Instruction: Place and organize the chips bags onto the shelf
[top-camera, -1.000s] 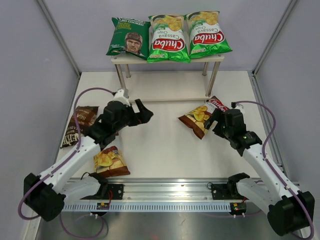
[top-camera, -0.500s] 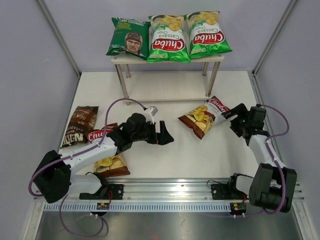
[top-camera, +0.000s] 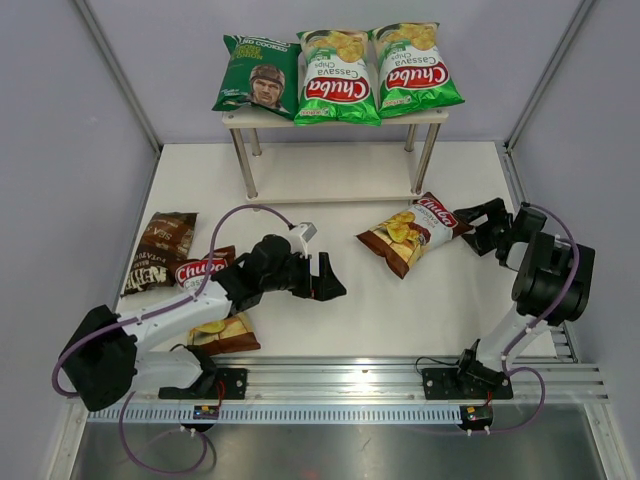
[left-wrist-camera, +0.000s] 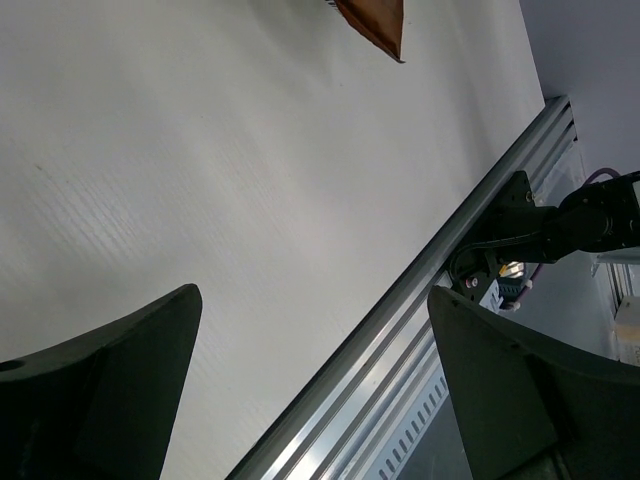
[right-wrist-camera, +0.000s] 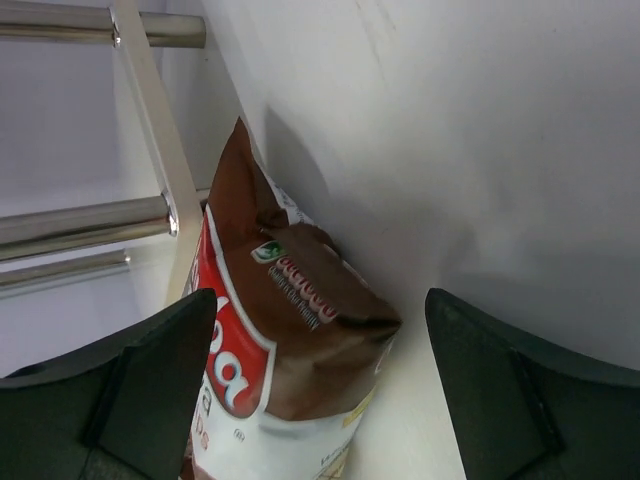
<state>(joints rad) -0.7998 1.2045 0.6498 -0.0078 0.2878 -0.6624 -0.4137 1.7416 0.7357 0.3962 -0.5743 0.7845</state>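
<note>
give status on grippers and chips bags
Left gripper open over bare table. Right gripper open, facing brown-and-white Chuba bag, not gripping. Three bags on shelf top, three on table. Nothing in the way.

Shelf (top-camera: 237, 117) at back: three bags on top, three on tabletop (top-camera: 400, 310).
Top row, left to right: face bag (top-camera: 258, 75), two Chuba bags (top-camera: 338, 78). In front: Kettle bag (top-camera: 160, 250) far left, left bag (top-camera: 228, 335) beside it and nearer, right bag (top-camera: 412, 232) right of centre.

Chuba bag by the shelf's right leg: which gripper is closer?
Right. The right gripper sits open at the right end of the Chuba bag; the left gripper is farther to its left.
</note>
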